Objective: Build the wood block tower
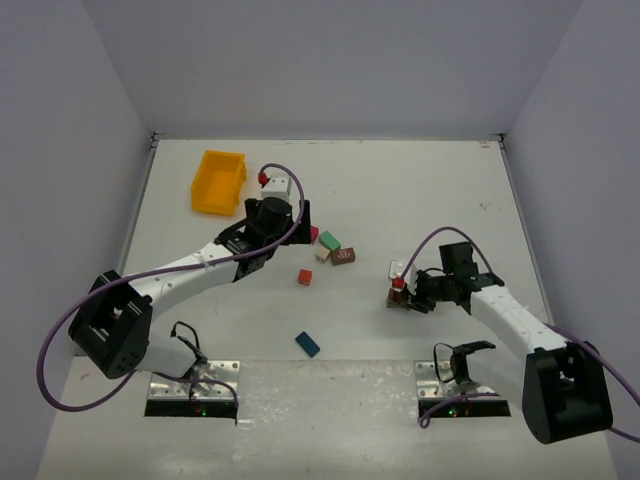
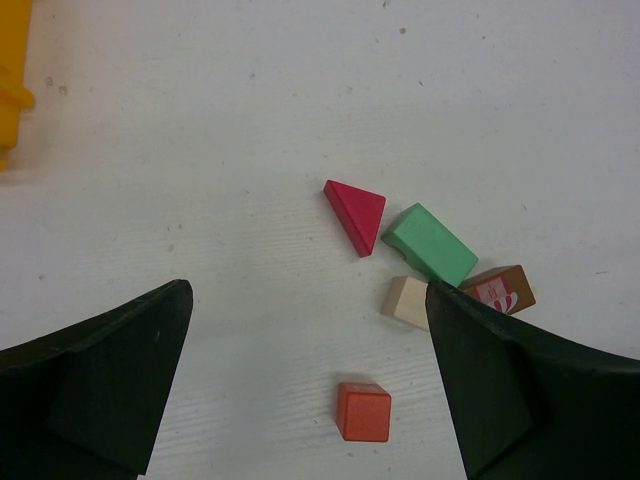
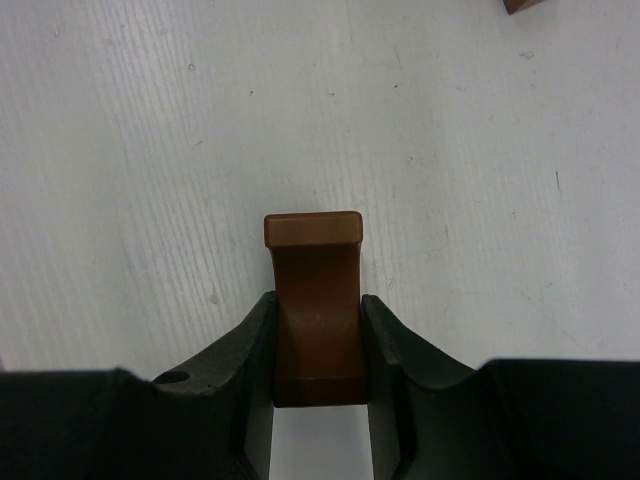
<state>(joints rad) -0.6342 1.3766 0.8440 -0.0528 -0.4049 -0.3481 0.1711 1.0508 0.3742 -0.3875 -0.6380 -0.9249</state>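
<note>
My right gripper (image 1: 403, 296) is shut on a brown arch-shaped block (image 3: 312, 262) and holds it just over the white table (image 3: 150, 130); its jaws (image 3: 316, 300) clamp the block's two sides. My left gripper (image 2: 306, 290) is open and empty above a loose group of blocks: a red cube (image 2: 362, 411) between its fingers, a magenta prism (image 2: 356, 212), a green brick (image 2: 432, 243), a cream block (image 2: 407, 301) and a brown picture block (image 2: 503, 288). A blue brick (image 1: 307, 344) lies alone near the front. No stacked tower shows in any view.
A yellow-orange bin (image 1: 217, 181) stands at the back left and shows at the left wrist view's edge (image 2: 12, 80). Grey walls close in the table's back and sides. The corner of another brown block (image 3: 520, 3) shows at the top right of the right wrist view.
</note>
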